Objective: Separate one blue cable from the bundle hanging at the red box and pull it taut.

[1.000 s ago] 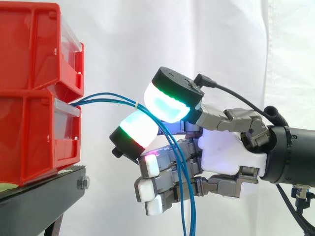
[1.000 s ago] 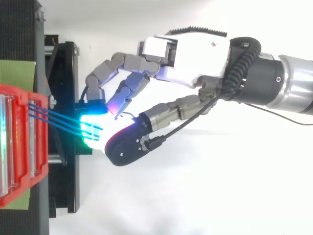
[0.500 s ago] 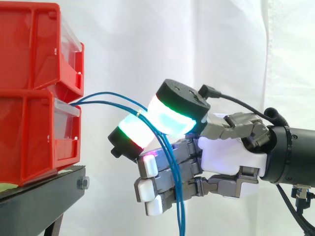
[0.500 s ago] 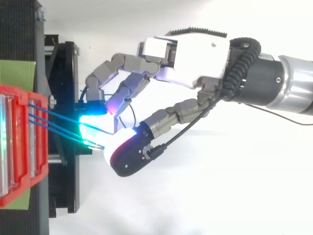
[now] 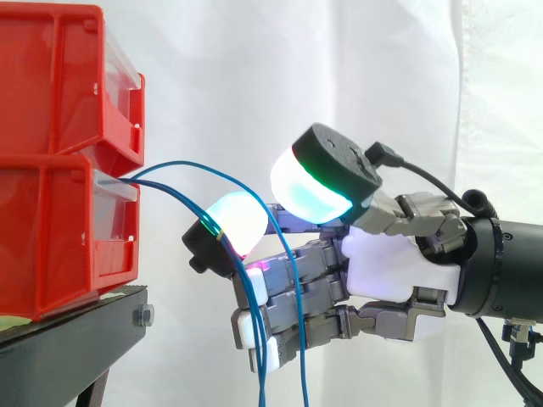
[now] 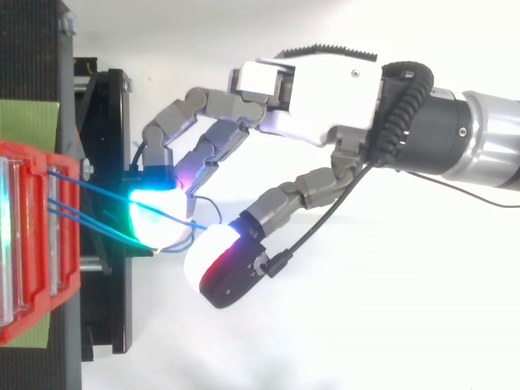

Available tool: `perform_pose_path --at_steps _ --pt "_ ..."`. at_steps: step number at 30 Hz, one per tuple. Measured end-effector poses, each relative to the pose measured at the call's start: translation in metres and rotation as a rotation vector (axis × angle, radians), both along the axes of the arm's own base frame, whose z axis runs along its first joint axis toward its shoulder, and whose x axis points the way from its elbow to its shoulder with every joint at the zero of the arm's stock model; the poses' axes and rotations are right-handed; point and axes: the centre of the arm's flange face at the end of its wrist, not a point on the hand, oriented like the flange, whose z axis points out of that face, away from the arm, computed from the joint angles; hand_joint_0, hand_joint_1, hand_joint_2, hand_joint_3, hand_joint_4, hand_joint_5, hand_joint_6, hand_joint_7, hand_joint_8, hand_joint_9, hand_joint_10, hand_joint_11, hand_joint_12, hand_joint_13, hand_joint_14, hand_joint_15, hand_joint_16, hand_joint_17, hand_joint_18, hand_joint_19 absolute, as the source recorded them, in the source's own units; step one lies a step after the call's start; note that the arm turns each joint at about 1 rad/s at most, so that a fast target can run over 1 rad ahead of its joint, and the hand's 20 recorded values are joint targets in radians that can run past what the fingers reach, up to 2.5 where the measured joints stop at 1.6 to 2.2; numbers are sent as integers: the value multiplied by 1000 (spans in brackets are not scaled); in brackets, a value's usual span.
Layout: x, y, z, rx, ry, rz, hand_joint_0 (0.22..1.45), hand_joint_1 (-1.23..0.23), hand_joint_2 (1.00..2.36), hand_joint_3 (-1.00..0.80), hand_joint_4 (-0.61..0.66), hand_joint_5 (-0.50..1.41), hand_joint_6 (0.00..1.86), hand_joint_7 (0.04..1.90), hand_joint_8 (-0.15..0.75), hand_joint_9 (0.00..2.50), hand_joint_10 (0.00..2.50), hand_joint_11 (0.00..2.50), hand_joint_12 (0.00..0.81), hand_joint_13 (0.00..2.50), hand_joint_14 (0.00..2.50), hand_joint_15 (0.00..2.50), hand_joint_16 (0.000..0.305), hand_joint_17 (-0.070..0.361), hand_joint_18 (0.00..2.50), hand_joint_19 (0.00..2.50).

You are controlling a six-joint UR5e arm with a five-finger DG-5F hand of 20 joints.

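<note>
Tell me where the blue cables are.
Side view, centre-left: the blue cables arc from the lower red bin over the hand's lower glowing fingertip, then hang down.

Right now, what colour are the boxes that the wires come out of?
Red. The boxes show best in the side view; the wires are blue.

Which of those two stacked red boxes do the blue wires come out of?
The lower red box: the blue wires leave at its top front edge; the upper red box has none.
</note>
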Motion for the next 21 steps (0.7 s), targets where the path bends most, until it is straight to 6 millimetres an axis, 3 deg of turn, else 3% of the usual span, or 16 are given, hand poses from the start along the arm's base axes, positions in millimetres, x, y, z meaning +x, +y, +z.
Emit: perform_pose_path --at_steps 7,12,21 --pt "0 0 0 -1 3 0 575 -552 1000 -500 130 -224 876 891 302 927 23 793 355 940 20 567 46 104 754 583" --pt "0 0 0 -1 3 -1 616 -555 1000 -493 120 -220 874 911 301 945 20 802 349 942 20 568 45 102 754 591" --pt "0 0 0 0 3 -2 615 -614 1021 -241 80 -215 913 975 315 1000 22 865 355 953 20 576 45 102 768 590"
